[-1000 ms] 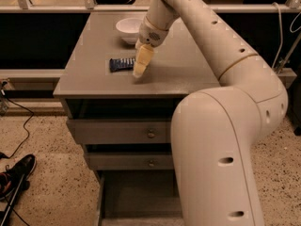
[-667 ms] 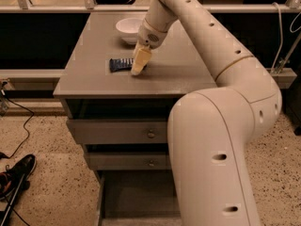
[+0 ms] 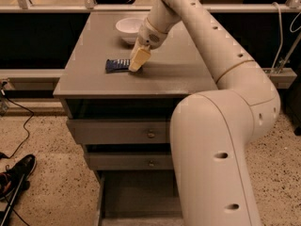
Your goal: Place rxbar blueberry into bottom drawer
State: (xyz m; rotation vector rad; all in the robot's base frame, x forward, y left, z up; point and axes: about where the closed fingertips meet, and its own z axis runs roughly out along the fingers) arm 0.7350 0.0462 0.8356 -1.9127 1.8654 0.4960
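The rxbar blueberry [image 3: 116, 65] is a small dark blue bar with white lettering, lying flat on the grey-brown cabinet top [image 3: 178, 74] near its left front. My gripper [image 3: 137, 63] reaches down from the white arm and its tan fingertips sit at the bar's right end, touching or just over it. The bottom drawer [image 3: 136, 197] is pulled out at the foot of the cabinet, showing a plain flat floor; its right part is hidden behind my arm.
A white bowl [image 3: 130, 28] stands at the back of the cabinet top, behind the gripper. Two upper drawers with small round knobs [image 3: 151, 135] are shut. A black shoe [image 3: 16, 171] and a cable lie on the speckled floor at left.
The gripper has come down slightly toward the bar's right end. The bar has shifted slightly to the left.
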